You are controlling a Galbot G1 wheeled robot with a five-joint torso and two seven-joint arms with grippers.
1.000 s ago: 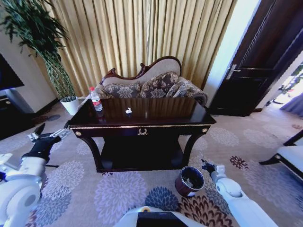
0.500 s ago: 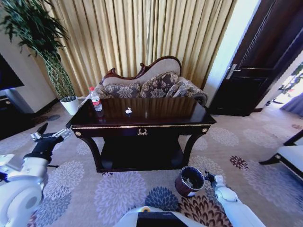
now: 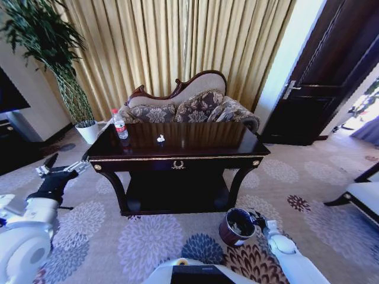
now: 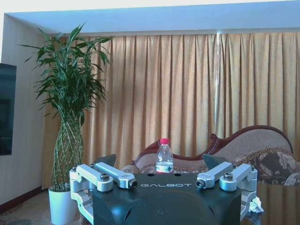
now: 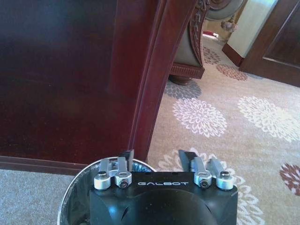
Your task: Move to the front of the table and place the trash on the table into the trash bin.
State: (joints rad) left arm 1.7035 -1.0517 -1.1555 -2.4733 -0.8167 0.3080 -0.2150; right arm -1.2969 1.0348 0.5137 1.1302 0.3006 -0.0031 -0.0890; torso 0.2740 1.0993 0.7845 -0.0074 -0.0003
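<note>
Your left gripper (image 3: pixel 59 170) was spread wide and empty, hanging just off the near-left corner of the table (image 3: pixel 195 155). From it the bottle (image 3: pixel 120 125) sat ahead, lower and a touch inboard, upright on the tabletop, long axis vertical; in the left wrist view the bottle (image 4: pixel 164 156) lined up nearly dead centre between the open fingers (image 4: pixel 113 176). My read: a level side-on grab suits that axis, and the left arm was clearly the nearer one. The paper scrap (image 3: pixel 160 139) lay further inboard, past the bottle. Your right gripper (image 5: pixel 155 162), parted and empty, was low at the rim of the trash bin (image 3: pixel 237 226), which stood on the carpet by the table's right leg.
</note>
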